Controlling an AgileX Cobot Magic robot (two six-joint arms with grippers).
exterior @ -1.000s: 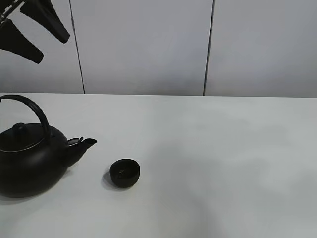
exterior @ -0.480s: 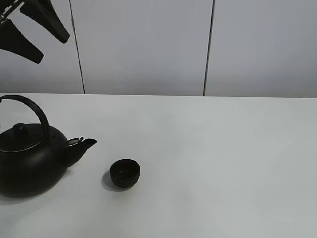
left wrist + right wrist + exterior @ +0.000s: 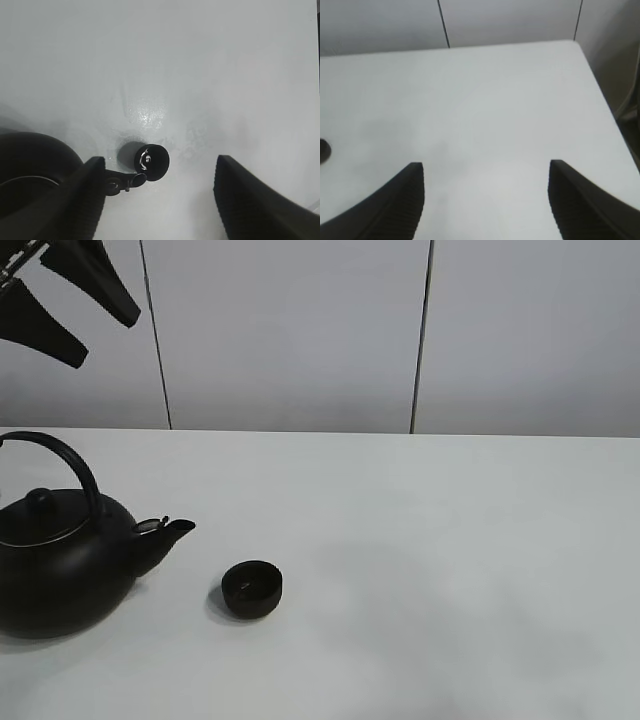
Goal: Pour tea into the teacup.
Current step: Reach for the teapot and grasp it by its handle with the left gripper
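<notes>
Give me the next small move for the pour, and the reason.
Probably lower the open left gripper onto the arched handle of the teapot: the gripper hangs empty high above, the teapot stands untouched, and the teacup sits by its spout.

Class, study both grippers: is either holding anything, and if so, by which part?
Nothing is held. The left gripper hangs open in the air above the teapot and teacup; the right gripper is open over the table.
</notes>
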